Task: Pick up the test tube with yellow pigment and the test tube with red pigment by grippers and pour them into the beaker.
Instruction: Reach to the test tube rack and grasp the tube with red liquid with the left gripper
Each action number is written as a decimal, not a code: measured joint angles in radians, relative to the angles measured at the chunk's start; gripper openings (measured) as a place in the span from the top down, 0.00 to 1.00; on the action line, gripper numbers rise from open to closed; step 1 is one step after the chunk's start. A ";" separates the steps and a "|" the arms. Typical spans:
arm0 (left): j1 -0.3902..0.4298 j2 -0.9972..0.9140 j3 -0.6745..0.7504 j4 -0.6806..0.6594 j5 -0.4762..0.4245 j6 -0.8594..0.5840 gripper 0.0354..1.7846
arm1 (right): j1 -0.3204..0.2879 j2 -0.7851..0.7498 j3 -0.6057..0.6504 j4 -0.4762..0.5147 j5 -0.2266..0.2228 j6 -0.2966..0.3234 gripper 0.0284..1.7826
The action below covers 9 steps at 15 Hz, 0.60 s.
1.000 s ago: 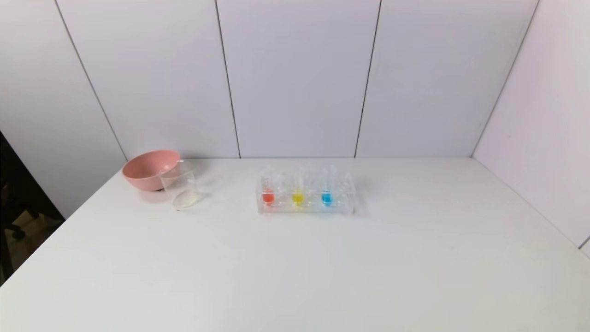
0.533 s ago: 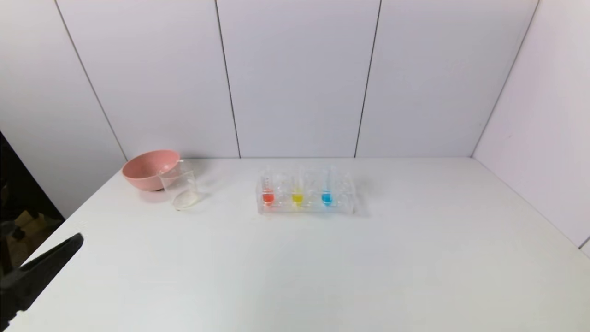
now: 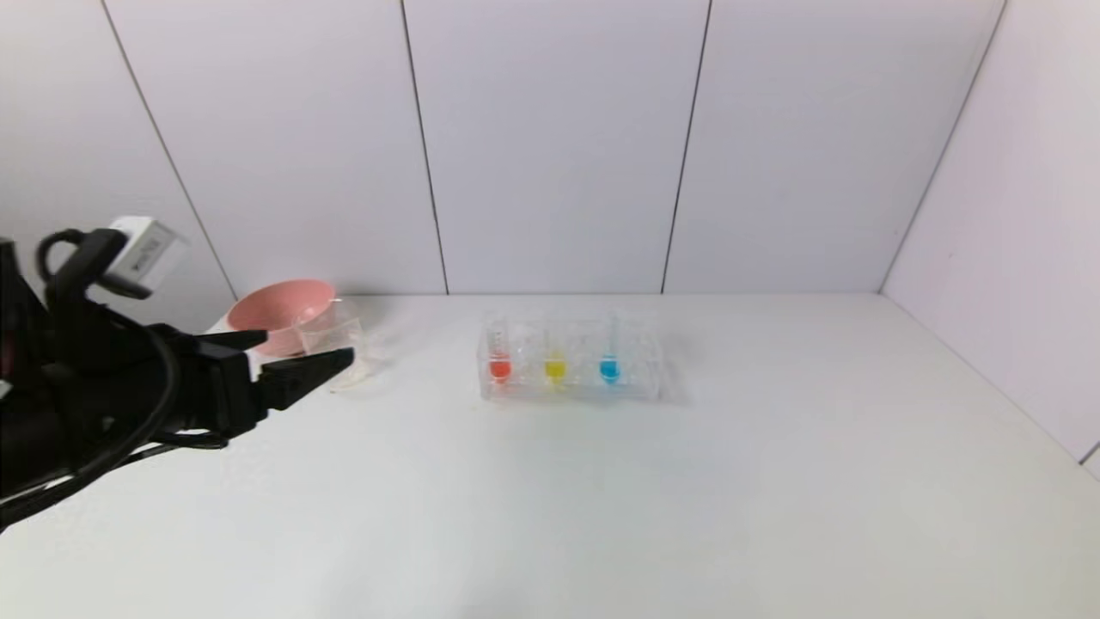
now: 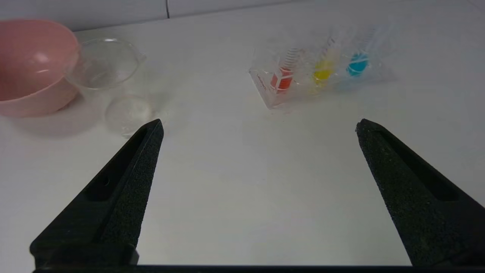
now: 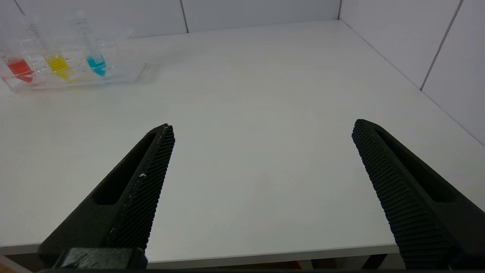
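Two grippers stand spread apart and empty. On the table (image 3: 601, 499), the left gripper (image 3: 301, 357) has just come in near the beaker (image 3: 337, 348), so reaching begins. Red tube (image 3: 498, 359) and yellow tube (image 3: 555, 361) wait in the rack (image 3: 640, 383). The right gripper (image 5: 261, 131) hovers at the table's near edge.

the bowl (image 3: 279, 315) is pink, the table (image 3: 601, 499) white. in the clear rack (image 3: 570, 361) the tubes hold red (image 3: 499, 368), yellow (image 3: 555, 369) and blue (image 3: 609, 370) liquid. the left gripper (image 3: 292, 357) is black.
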 joint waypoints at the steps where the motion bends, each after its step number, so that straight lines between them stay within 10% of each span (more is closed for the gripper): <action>1: -0.043 0.058 -0.018 -0.014 0.018 -0.006 0.01 | 0.000 0.000 0.000 0.000 0.000 0.000 0.04; 9: -0.302 0.481 -0.168 -0.242 0.369 -0.108 0.01 | 0.000 0.000 0.000 0.000 0.000 0.000 0.04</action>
